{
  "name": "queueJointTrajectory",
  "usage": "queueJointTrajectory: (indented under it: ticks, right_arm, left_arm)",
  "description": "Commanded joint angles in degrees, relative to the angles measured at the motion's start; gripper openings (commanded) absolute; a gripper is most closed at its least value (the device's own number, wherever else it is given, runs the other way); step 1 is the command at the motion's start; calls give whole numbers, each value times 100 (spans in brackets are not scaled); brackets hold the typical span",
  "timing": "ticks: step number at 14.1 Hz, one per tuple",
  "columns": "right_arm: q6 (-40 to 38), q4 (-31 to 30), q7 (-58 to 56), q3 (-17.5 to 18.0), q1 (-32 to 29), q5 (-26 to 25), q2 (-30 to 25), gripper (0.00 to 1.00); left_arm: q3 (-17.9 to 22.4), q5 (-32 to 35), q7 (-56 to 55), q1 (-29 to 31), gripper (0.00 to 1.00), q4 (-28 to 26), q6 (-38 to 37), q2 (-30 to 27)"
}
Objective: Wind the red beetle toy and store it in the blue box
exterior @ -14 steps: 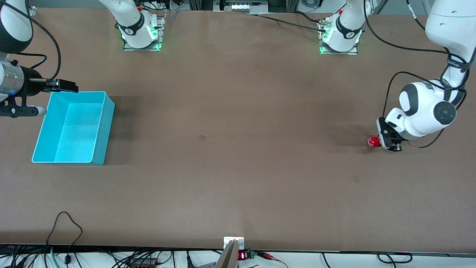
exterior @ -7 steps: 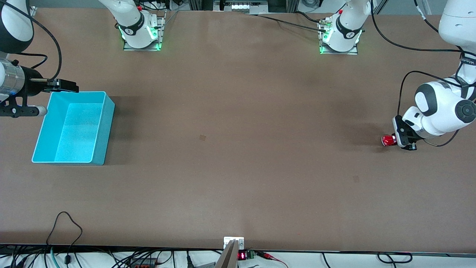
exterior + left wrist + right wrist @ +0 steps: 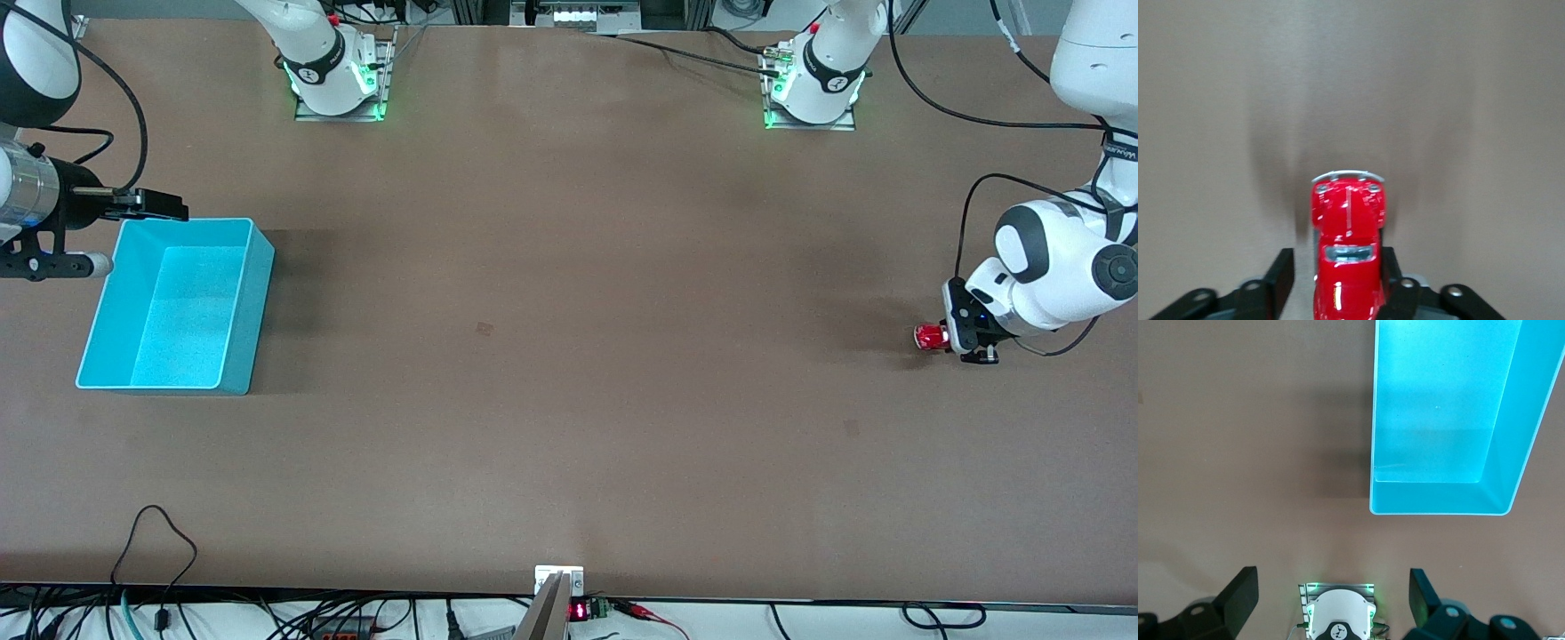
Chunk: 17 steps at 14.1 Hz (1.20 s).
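The brown table is carrying everything, with both arm bases standing along its far edge. The blue box is sitting empty near the edge at the right arm's end of the table, its open top facing up. The right gripper is waiting in the air over the box's farthest rim, its fingers spread wide and holding nothing. At the table edge by the left arm's end, the left gripper is sitting low around the rear of the red beetle toy, which is resting on the table with its nose pointing toward the box. Across the last second the left arm has been dragging the toy backward, toward its own edge of the table, and the jaws, clamped on the car until now, are beginning to part: in the left wrist view the fingers are standing beside the car's flanks with a slight gap on one side. This is looking like the end of the pull-back wind, with the car being let go to run toward the box.
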Motion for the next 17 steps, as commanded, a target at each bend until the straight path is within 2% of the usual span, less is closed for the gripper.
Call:
queueJointTrajectory:
  ticks: [1, 5, 10, 14, 17]
  right_arm:
    - [-46, 51, 72, 16, -15, 50, -2, 100]
    - [-46, 51, 72, 16, -15, 59, -2, 100]
    - [-46, 51, 72, 16, -33, 59, 7, 100]
    - [-46, 51, 72, 16, -33, 59, -2, 100]
    - [-46, 43, 72, 16, -24, 59, -2, 100]
  left_arm:
    - [-67, 39, 112, 17, 100, 545, -545, 75]
    - [-190, 39, -159, -45, 100, 1099, -1907, -250]
    - [-313, 91, -959, -141, 100, 1986, -3323, -347]
    - [-339, 407, -2048, -378, 100, 2584, -4237, -435]
    - [-331, 460, -2733, -458, 100, 2691, -4494, -724]
